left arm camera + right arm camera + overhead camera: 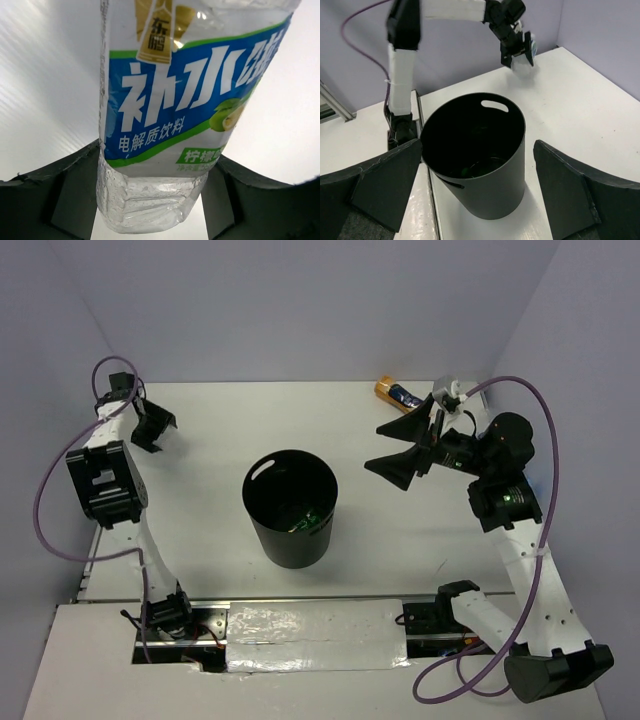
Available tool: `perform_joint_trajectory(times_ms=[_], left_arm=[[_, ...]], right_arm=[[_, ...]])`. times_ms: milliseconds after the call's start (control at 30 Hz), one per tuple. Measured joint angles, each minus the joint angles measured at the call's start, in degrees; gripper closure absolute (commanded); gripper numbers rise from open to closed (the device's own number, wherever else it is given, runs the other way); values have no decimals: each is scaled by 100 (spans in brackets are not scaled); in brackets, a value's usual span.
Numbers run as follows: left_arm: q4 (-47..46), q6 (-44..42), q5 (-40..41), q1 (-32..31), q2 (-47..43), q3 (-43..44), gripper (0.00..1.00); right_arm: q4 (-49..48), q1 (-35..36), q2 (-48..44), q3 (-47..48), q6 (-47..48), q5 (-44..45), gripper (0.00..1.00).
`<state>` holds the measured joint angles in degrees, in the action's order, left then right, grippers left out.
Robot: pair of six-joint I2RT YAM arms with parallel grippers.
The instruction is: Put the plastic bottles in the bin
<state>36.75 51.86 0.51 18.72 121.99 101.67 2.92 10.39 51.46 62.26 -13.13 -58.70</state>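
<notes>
Roughly midway, it seems: something green [308, 520] sits in the bin [295, 548], the left end effector [152, 427] clamps a blue-labelled bottle [185, 110], the right end effector [402, 450] gapes empty, and an orange bottle [397, 393] awaits.

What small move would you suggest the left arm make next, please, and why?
Probably swing the left gripper toward the bin, above rim height: its jaws are shut on a blue-labelled bottle, and in the top view it sits well to the bin's left, not over the opening.
</notes>
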Motion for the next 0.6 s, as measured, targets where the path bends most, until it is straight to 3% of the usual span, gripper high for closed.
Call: perform_joint_trajectory(times_ms=[167, 333, 467, 600], left_arm=[[-1309, -767, -918, -638, -2262, -1344, 100], [-3051, -1746, -1714, -1882, -4522, -2164, 100], [-3866, -2319, -2559, -2697, -5499, -2575, 100], [-3987, -2658, -3051, -3200, -5923, -3014, 100]], right_arm=[[-37, -70, -48, 0, -35, -70, 0], [-39, -195, -68, 0, -31, -74, 0], [-28, -293, -68, 0, 66, -66, 0], [210, -396, -70, 42, 411, 70, 0]])
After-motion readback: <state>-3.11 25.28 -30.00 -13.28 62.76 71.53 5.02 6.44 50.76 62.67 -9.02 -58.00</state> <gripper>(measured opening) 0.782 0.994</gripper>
